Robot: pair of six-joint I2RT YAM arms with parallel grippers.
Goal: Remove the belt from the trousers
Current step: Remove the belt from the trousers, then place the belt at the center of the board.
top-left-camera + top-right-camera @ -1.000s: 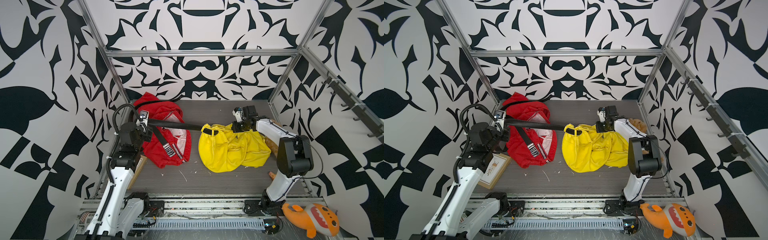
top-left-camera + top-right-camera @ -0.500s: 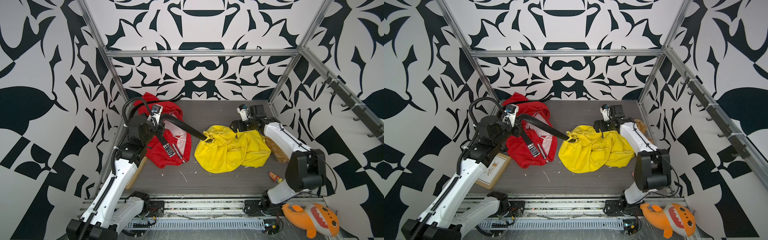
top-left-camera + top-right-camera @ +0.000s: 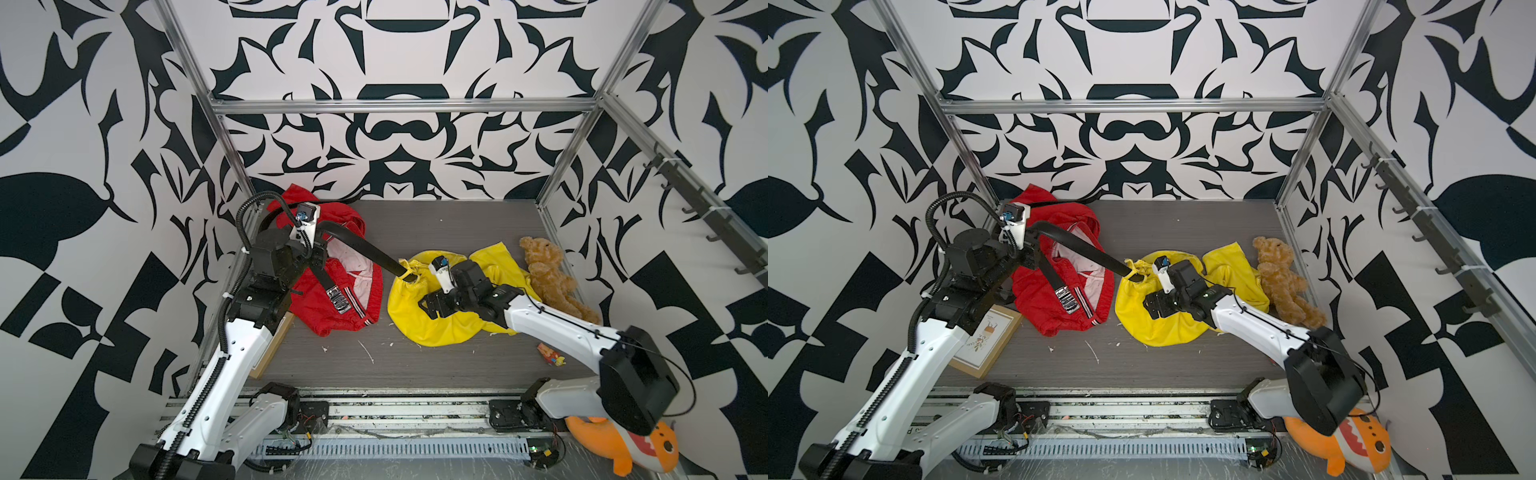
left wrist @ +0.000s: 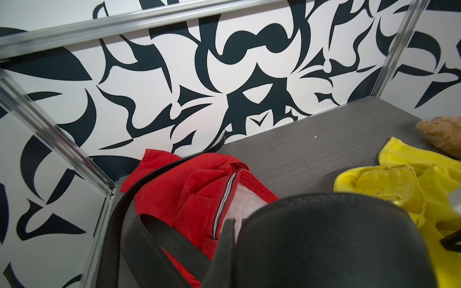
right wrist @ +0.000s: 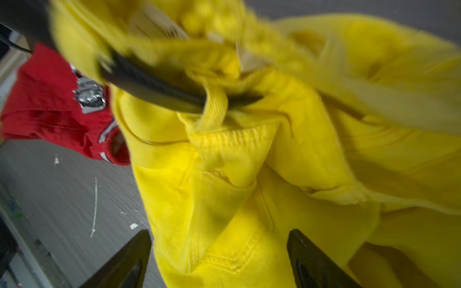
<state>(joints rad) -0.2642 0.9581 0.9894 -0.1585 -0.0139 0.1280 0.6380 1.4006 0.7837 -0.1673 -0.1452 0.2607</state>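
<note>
Grey tabletop (image 3: 415, 365): L hand (image 3: 319, 243) clamps belt (image 3: 365, 249); R hand (image 5: 219, 259) wide open over yellow trousers (image 3: 436, 332).

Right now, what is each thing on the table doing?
belt, held up in the air, tip through one loop
yellow trousers, crumpled, hooked on the belt
red trousers, crumpled, buckle lying on them
left gripper, shut on the belt
right gripper, open above the yellow trousers
teddy bear, lying down
</note>
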